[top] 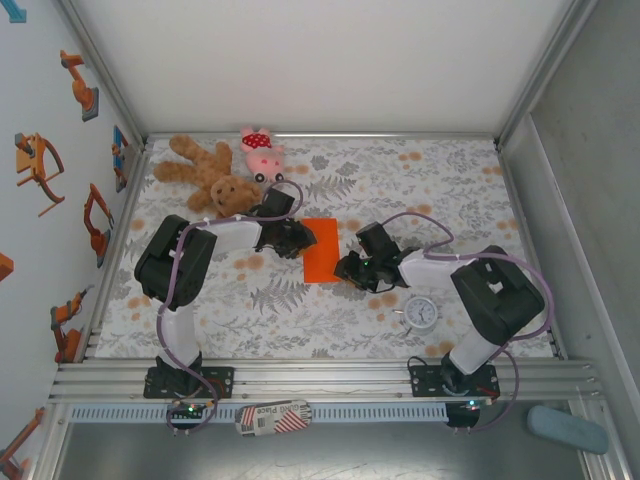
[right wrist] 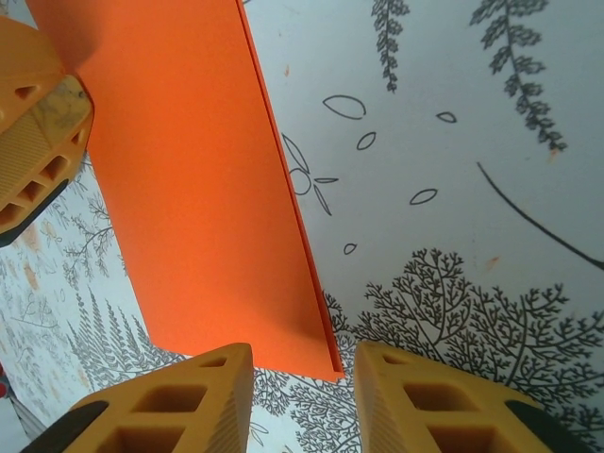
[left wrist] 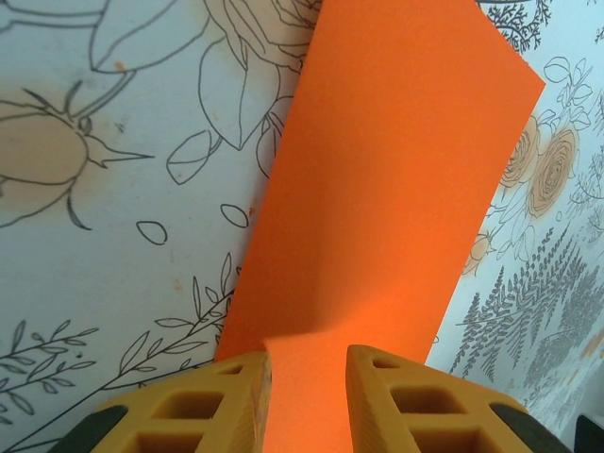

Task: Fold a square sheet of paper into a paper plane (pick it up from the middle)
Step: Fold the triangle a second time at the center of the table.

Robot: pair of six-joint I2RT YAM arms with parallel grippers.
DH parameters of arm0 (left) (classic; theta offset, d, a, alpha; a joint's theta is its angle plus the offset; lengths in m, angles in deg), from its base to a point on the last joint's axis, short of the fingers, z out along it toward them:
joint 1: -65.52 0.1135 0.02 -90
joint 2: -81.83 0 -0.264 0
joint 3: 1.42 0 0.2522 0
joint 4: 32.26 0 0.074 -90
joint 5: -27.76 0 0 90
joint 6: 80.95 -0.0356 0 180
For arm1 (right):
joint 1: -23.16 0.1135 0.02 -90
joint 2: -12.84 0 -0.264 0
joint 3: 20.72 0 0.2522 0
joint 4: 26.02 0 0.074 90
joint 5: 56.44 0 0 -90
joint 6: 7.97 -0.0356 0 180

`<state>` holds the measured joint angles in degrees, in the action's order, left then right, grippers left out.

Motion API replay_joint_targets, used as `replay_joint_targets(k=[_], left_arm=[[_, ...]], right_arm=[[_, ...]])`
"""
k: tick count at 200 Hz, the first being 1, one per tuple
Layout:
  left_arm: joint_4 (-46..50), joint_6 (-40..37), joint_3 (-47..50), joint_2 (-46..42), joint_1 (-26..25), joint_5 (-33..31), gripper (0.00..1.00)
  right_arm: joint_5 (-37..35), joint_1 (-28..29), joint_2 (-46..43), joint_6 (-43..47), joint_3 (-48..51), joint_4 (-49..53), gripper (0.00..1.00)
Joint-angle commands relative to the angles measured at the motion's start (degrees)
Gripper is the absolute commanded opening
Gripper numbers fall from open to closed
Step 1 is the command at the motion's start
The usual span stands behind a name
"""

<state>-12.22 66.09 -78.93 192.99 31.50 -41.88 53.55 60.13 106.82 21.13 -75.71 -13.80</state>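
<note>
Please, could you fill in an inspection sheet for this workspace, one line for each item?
Surface: floral cloth, flat, nothing spilled.
Job's things: orange paper lies flat mid-table, a rectangle; two layers show along one long edge.
Clutter: teddy bear and pink pig at the far edge; white clock near the right arm.
Grippers: left gripper, jaws apart over the paper's left long edge; right gripper, jaws apart at a paper corner.
Cables: purple cables loop along both arms, off the paper.
Surroundings: white walls; robot stickers on the left wall.
</note>
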Motion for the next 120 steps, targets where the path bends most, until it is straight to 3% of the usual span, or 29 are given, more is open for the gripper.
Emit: replay_joint_targets(k=[1,120], left_arm=[[8.4,1.6,2.7,3.8,0.0,-3.0,0.29],[8.6,1.3,3.1,4.0,-0.1,-3.6,0.29]], right_arm=[[-1.9,1.3,0.5,-0.7,1.4,-0.5,0.32],[0.1,1.3,-1.5,-0.5,2.2,-5.3,0.24]])
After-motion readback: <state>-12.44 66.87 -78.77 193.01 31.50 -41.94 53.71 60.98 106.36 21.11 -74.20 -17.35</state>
